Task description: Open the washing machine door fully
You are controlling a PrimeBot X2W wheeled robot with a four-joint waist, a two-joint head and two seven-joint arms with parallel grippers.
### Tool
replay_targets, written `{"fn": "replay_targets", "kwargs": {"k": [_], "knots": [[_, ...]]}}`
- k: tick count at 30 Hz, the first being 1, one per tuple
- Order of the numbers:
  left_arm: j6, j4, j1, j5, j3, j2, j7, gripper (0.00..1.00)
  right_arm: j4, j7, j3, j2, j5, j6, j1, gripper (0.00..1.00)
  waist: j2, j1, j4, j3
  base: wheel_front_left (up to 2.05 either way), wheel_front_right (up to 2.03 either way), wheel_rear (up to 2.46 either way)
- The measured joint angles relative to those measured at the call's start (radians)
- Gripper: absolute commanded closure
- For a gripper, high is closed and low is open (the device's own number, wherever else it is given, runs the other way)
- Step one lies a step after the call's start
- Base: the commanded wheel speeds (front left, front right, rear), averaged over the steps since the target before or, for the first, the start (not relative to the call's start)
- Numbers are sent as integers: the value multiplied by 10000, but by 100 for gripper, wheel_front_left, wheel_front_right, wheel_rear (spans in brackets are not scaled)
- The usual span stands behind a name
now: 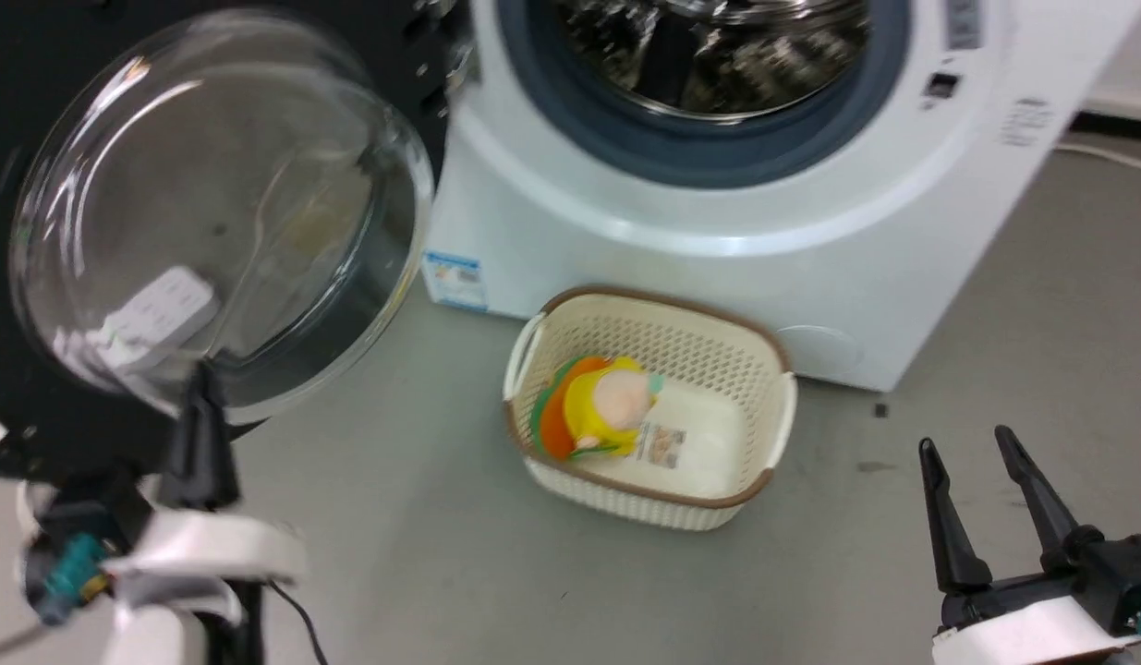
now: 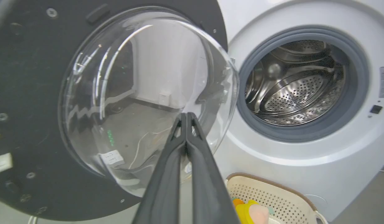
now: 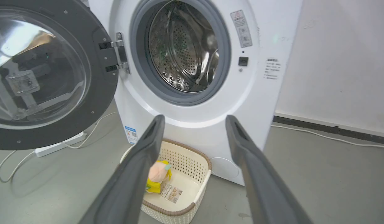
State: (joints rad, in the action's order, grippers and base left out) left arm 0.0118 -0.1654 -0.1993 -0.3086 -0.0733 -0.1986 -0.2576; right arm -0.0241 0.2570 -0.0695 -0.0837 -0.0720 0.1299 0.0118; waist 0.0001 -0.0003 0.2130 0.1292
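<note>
To the left of the washing machine (image 1: 681, 231), the washing machine door (image 1: 6, 434) stands wide open, the left gripper (image 2: 186, 115) clenched empty with its tips at the glass bowl (image 2: 142, 93), apparently to push it further outward, while the right gripper (image 1: 964, 443) hangs released, well apart.

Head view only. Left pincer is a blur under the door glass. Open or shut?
Observer: Shut. In the left wrist view the left pincer has both fingers pressed together with nothing between them. The tips are in front of the glass of the washing machine door; I cannot tell whether they touch it.
Operator: Hinge is cropped for me. How far open is the door?
Observer: The right wrist view shows the metal hinge. The door stands wide of the opening, with its inner face turned outward.
Operator: Anything in the drum?
Observer: The part of the drum that shows in the left wrist view looks empty.
</note>
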Motion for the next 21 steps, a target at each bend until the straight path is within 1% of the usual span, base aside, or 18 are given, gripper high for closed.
{"fn": "replay_targets", "kwargs": {"k": [5, 8, 12, 13, 14, 15, 21], "knots": [[19, 792, 1027, 359, 497, 708, 2, 100, 169, 2, -79, 194, 107, 0, 52, 0, 0, -1, -727, -581, 0, 0, 0], [86, 907, 1383, 627, 815, 895, 2, 100, 211, 4, -90, 226, 115, 0, 173, 0, 0, 1, -1131, -880, 0, 0, 0], [84, 911, 1772, 1020, 1174, 976, 2, 100, 192, 2, 15, 236, 115, 0, 422, 0, 0, 0, -1571, -1208, 0, 0, 0], [79, 901, 1854, 1139, 1252, 989, 2, 65, 169, 2, 73, 240, 115, 0, 443, 0, 0, 1, -1669, -1266, 0, 0, 0], [75, 901, 1916, 1239, 1296, 1024, 2, 15, 151, 2, 121, 245, 115, 0, 457, 0, 0, 1, -1753, -1319, 0, 0, 0], [52, 903, 1979, 1352, 1342, 1064, 2, 0, 142, 2, 159, 251, 115, 0, 480, 0, 0, 1, -1827, -1371, 0, 0, 0], [-90, 594, 2372, 1655, 1659, 1233, 2, 0, -56, 2, 305, 268, 90, 0, 692, 0, 0, 1, -2040, -1576, 0, 0, 0]]}}
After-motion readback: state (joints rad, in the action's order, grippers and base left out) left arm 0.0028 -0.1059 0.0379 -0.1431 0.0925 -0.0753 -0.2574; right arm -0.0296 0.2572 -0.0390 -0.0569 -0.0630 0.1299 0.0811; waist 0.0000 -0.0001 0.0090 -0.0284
